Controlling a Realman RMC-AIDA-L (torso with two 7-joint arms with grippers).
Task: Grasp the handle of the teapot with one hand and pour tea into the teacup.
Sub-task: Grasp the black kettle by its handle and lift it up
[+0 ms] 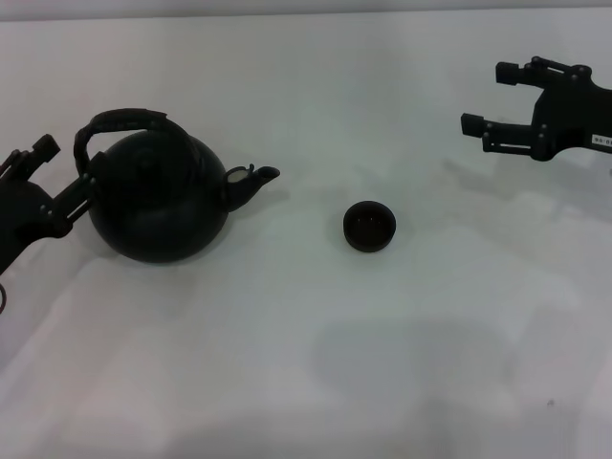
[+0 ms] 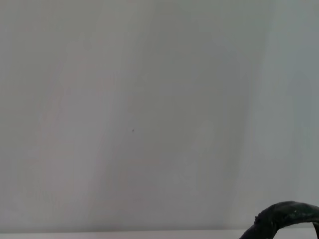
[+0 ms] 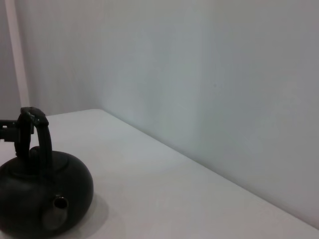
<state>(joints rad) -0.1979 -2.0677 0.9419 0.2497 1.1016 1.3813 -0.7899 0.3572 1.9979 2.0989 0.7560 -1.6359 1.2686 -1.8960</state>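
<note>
Teapot first: it sat on the white counter toward the robot's left side, round and black, with its short spout aimed across at the teacup. The cup stood by itself near the middle of the counter, upright, well apart from the pot and from both arms.

The left end effector was right up against the pot on its outer side, at the foot of the handle where the arch meets the body. One finger reached in toward that lower end of the handle and another stuck up farther out; its fingers were spread and I could not see them clamped on anything. From the left wrist camera only a curved bit of the handle showed at the edge, against the pale wall.

The right end effector hung above the far right part of the counter, well away from the cup, fingers parted and holding nothing. Its wrist camera looked across at the teapot, with the handle standing upright over it and the spout facing that camera.
</note>
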